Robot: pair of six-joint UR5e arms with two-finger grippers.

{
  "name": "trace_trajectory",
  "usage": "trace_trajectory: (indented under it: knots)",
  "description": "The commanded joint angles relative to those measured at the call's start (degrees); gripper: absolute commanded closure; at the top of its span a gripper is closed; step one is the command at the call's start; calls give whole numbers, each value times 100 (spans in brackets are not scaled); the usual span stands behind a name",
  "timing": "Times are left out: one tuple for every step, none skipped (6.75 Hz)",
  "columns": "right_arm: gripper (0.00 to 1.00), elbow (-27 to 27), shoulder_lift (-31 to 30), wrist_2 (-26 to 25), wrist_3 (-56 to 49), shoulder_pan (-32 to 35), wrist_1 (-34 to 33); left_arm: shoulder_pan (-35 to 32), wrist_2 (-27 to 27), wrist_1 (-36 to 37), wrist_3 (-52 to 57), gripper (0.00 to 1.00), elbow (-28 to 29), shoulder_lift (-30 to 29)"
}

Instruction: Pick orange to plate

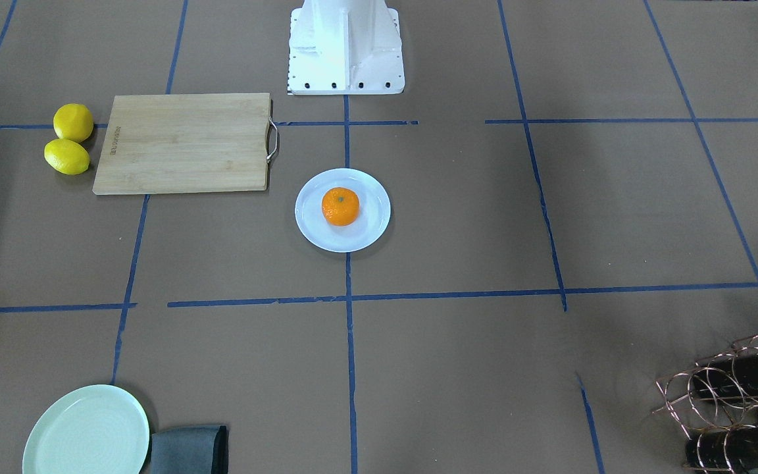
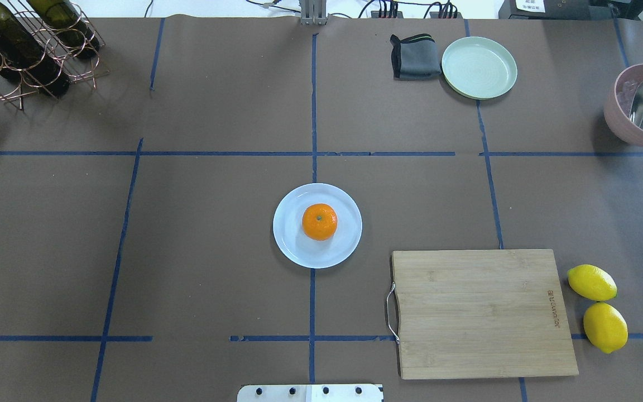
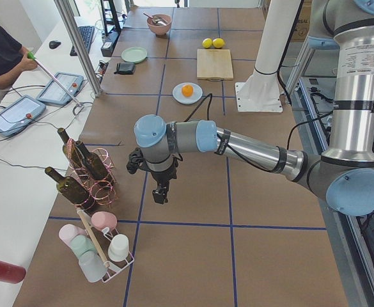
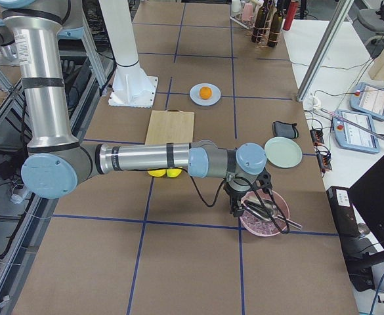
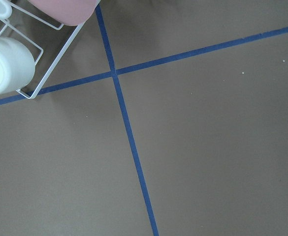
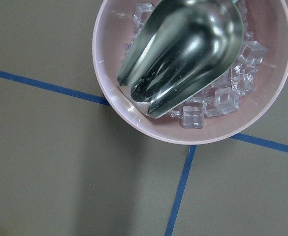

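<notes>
The orange [image 2: 319, 221] rests upright, stem dot up, a little off centre on the pale bluish-white plate [image 2: 298, 249] in the middle of the table; it also shows as the orange [image 1: 340, 206] on the plate [image 1: 313, 228]. Neither gripper is near it. My left gripper [image 3: 160, 192] hangs over bare table next to the wine rack, seen only in the exterior left view, so I cannot tell its state. My right gripper [image 4: 236, 209] hovers by the pink bowl, seen only in the exterior right view, so I cannot tell its state either. Both wrist views show no fingers.
A wooden cutting board [image 2: 483, 312] lies on the robot's right with two lemons [image 2: 598, 307] beside it. A pale green plate [image 2: 479, 67], grey cloth [image 2: 414, 56], pink bowl of ice with a metal scoop [image 6: 193, 64], a wine rack [image 2: 25, 44] and a cup rack [image 5: 16, 54] stand around the edges.
</notes>
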Motion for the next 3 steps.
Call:
trace_trajectory:
  knots:
    - [0,-2,-26,-4,30,-8,6,-2,-4,-7,-22,0,20,-15]
    - [0,-11,-17,-13,31,-8,6,-2,5,-16,-22,0,12,-24]
    - [0,-11,-17,-13,39,-8,6,-2,5,-16,-31,0,20,-76]
